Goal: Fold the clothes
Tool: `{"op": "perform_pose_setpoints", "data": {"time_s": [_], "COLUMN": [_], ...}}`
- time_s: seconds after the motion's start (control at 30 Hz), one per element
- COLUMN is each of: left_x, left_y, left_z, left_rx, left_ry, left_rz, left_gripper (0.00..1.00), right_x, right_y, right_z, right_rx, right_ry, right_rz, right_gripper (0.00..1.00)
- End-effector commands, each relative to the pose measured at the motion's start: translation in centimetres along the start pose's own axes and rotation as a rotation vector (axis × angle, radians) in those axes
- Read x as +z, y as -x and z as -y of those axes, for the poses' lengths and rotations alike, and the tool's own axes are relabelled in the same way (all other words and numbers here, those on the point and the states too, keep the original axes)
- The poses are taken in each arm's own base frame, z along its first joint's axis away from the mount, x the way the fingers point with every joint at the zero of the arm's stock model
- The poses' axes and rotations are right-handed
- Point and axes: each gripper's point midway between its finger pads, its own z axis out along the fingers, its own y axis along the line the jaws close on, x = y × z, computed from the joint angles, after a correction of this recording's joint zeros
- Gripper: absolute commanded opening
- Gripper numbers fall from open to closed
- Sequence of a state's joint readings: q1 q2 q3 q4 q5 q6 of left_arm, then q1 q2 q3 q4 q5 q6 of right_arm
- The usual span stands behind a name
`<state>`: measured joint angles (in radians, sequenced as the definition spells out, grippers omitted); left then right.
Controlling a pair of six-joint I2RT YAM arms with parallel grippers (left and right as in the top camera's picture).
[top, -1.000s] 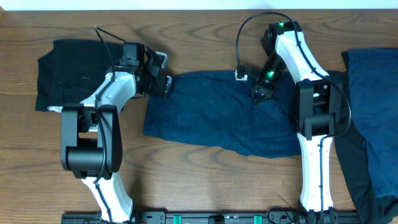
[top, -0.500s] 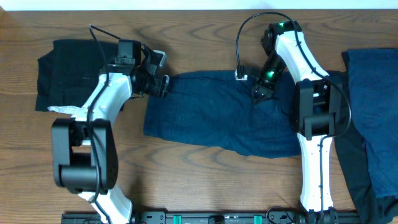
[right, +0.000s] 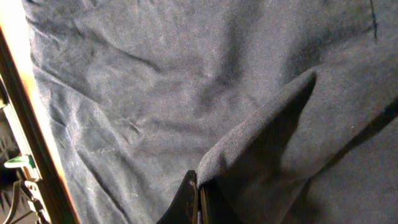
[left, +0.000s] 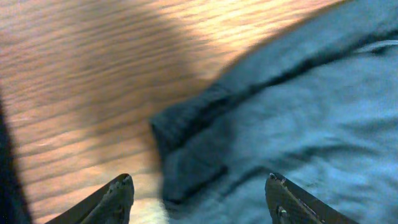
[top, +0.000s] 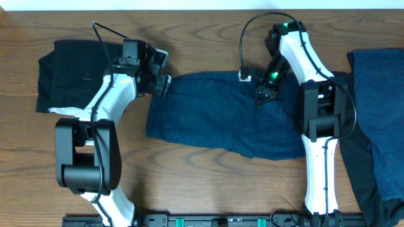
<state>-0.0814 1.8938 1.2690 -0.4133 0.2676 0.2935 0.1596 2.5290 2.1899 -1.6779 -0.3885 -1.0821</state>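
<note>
A dark blue garment (top: 221, 113) lies spread across the middle of the wooden table. My left gripper (top: 163, 85) is open, its jaws wide apart over the garment's upper left corner (left: 186, 168), with that folded corner between the fingers. My right gripper (top: 264, 94) is shut on a raised fold of the blue cloth (right: 249, 155) near the garment's upper right part. The cloth peaks up where the fingers (right: 189, 199) pinch it.
A folded black garment (top: 69, 75) lies at the far left. More dark blue cloth (top: 379, 107) is piled at the right edge, with black cloth under it. A black cable (top: 243, 44) loops above the right arm.
My left arm has shifted slightly at the garment's upper left corner. The right arm and the cloth it holds have not moved.
</note>
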Motion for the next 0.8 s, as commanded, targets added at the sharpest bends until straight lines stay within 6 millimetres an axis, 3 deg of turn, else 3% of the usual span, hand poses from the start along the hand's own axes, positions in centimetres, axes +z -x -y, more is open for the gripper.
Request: {"op": "perform_pose_setpoints", "data": {"time_s": [0.0, 0.23, 0.5, 0.67, 0.77], "left_x": [1.5, 3.5, 1.0, 0.4, 0.5], "left_y": [-1.2, -3.0, -1.2, -1.4, -2.1], "left_z": [-1.2, -0.6, 0.2, 0.7, 1.2], "left_rx": [0.014, -0.009, -0.029, -0.033, -0.035], "left_ry": [0.057, 0.005, -0.019, -0.033, -0.05], "left_rz": [-0.049, -0.109, -0.043, -0.051, -0.084], "left_gripper": [0.7, 0.69, 0.63, 0.44, 0.39], "right_x": [0.0, 0.0, 0.0, 0.0, 0.0], "right_y": [0.1, 0.3, 0.3, 0.3, 0.4], "right_z": [0.3, 0.4, 0.4, 0.4, 0.5], "right_rx": [-0.01, -0.013, -0.012, -0.013, -0.016], "right_ry": [-0.002, -0.005, -0.004, -0.006, -0.01], "right_rz": [0.009, 0.018, 0.018, 0.019, 0.02], "right_gripper": [0.01, 0.01, 0.02, 0.02, 0.02]}}
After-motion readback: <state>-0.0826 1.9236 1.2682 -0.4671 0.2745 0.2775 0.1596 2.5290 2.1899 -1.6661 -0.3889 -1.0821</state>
